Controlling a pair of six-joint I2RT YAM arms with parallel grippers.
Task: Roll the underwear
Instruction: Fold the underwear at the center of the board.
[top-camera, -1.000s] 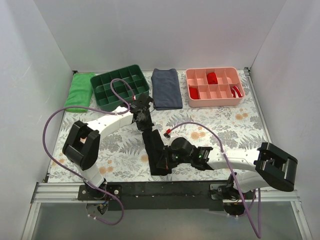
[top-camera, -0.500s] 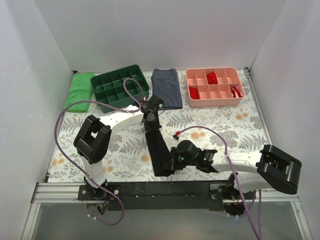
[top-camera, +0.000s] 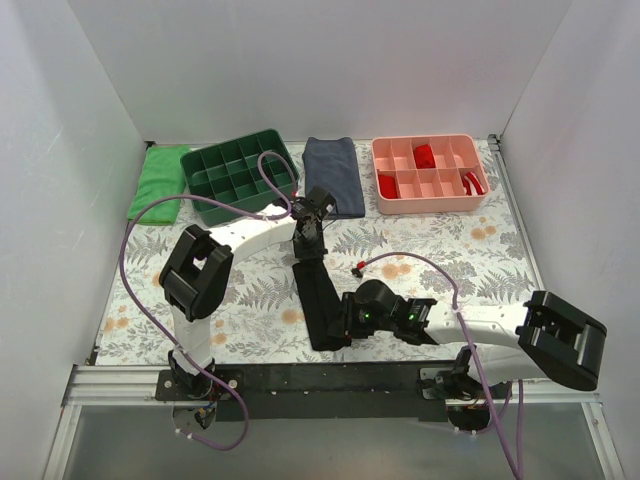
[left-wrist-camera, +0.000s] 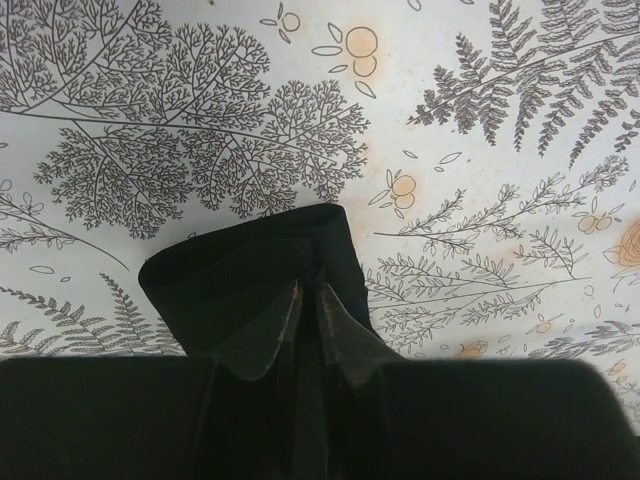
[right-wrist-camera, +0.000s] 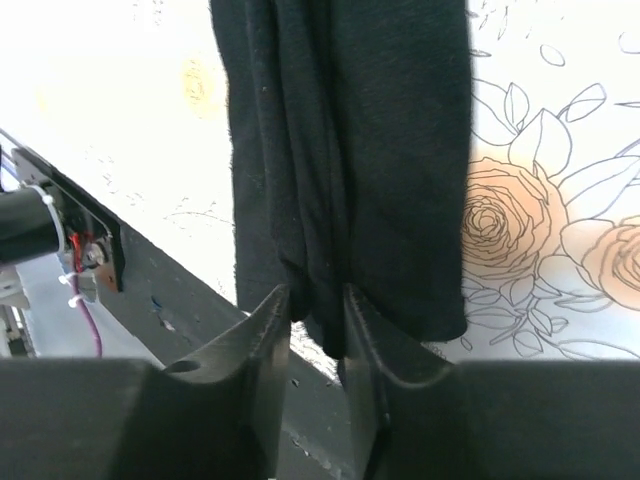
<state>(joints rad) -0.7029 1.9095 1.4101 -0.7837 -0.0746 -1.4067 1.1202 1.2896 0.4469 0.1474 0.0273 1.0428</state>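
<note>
The left gripper (left-wrist-camera: 308, 300) has its fingers pinched almost together on the far end of the underwear (left-wrist-camera: 250, 265). The right gripper (right-wrist-camera: 317, 305) has its fingers slightly parted around the near edge. The garment lies as a long folded strip, near to far, mid floral table (top-camera: 480, 250).

Green tray (top-camera: 228, 209), pink tray (top-camera: 430, 205), navy cloth (top-camera: 332, 175)

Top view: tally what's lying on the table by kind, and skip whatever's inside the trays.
Trays: 2, the green tray and the pink tray
Cloths: 2, the green cloth and the navy cloth
Black underwear: 1
Total: 5
</note>
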